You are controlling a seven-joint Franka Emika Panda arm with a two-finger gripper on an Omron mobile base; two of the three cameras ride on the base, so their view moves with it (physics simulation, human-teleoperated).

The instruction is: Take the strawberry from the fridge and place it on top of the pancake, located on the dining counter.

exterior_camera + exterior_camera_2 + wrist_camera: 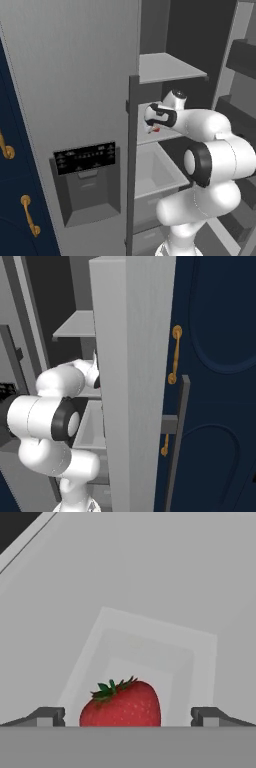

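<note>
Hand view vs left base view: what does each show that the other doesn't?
Hand view alone: the strawberry's green leaves and seeds, sitting between the open end effector fingertips, neither touching it.
Left base view alone: the fridge door with its black dispenser panel, and navy cabinets with gold handles.
Both: the strawberry on a pale grey fridge shelf.

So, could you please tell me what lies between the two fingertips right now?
The strawberry sits between the fingertips in the hand view, with bare shelf showing on either side of it.
</note>
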